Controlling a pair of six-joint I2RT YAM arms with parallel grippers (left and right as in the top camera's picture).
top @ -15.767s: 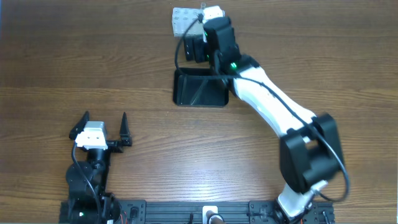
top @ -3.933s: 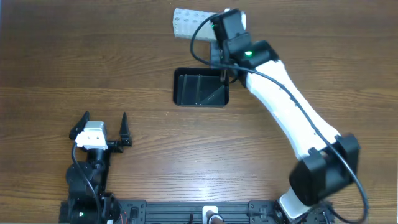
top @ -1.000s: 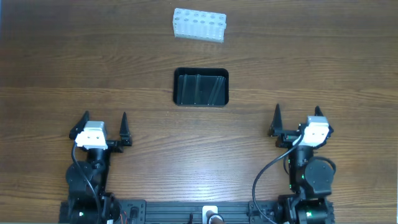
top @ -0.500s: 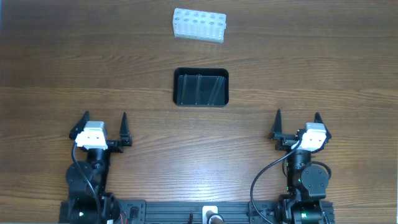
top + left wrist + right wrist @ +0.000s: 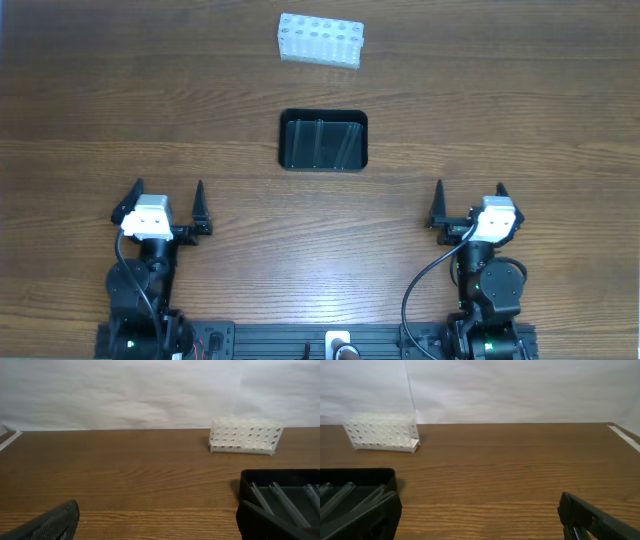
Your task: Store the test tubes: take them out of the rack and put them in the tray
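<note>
- Your wooden table (image 5: 520, 90) carries everything; a pale wall stands behind its far edge in both wrist views.
- Your left arm (image 5: 140, 285) is folded up at its base, at the near left of the table. Your right arm (image 5: 487, 290) is folded the same way at the near right. Both are well apart from the task's things.
- The black tray (image 5: 322, 114) sits mid-table, between the two arms and farther out than both.
- The white rack (image 5: 320, 40) stands upright beyond the tray, near the table's far edge, and is apart from the tray.
- Your left gripper (image 5: 168, 186) is released: fingers spread wide, nothing between them, pointing straight ahead, to the left of the tray.
- Your right gripper (image 5: 470, 187) is released too: fingers spread wide, nothing held.
- The clear test tubes (image 5: 318, 143) lie flat inside the tray, side by side; the exact count is hard to tell.
</note>
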